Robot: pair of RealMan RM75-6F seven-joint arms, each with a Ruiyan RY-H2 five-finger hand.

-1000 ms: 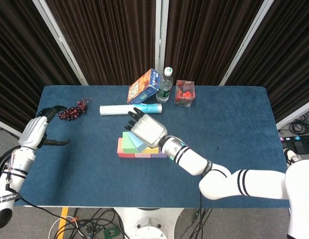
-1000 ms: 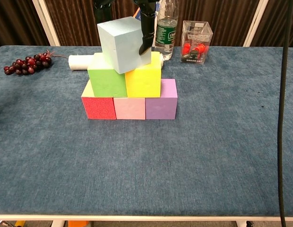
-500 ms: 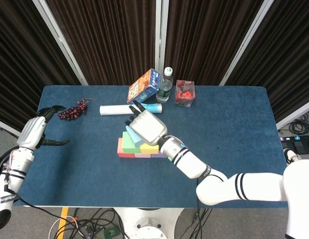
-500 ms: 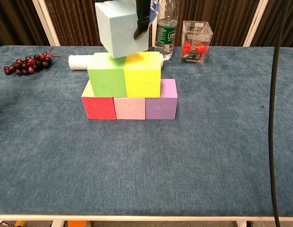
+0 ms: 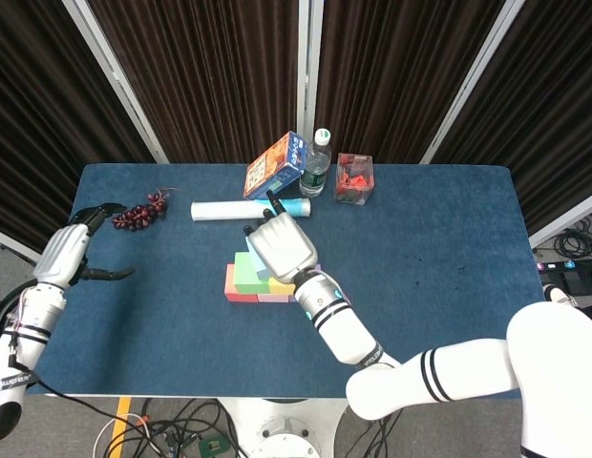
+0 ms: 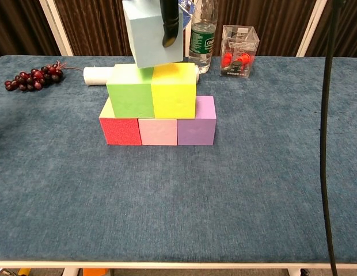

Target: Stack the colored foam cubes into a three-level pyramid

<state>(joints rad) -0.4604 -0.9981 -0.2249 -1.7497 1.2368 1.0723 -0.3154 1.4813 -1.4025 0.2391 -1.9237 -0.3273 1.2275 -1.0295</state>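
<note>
A red cube [image 6: 120,130], a pink cube [image 6: 158,131] and a purple cube [image 6: 197,121] form the bottom row on the blue table [image 6: 178,195]. A green cube [image 6: 130,95] and a yellow cube [image 6: 174,92] sit on them. My right hand [image 5: 282,246] holds a light blue cube [image 6: 148,34] just above the green and yellow pair; a dark finger [image 6: 168,23] crosses its front face. From the head view the hand hides part of the stack [image 5: 246,281]. My left hand [image 5: 74,250] is open, over the table's left side.
Dark grapes [image 6: 32,77] lie at the far left. A white roll [image 6: 97,75], a printed box [image 5: 275,164], a water bottle [image 6: 202,34] and a clear box with red pieces [image 6: 239,50] stand behind the stack.
My right hand has lifted the light blue cube higher and turned it more upright over the green and yellow cubes. The left hand has not moved.
</note>
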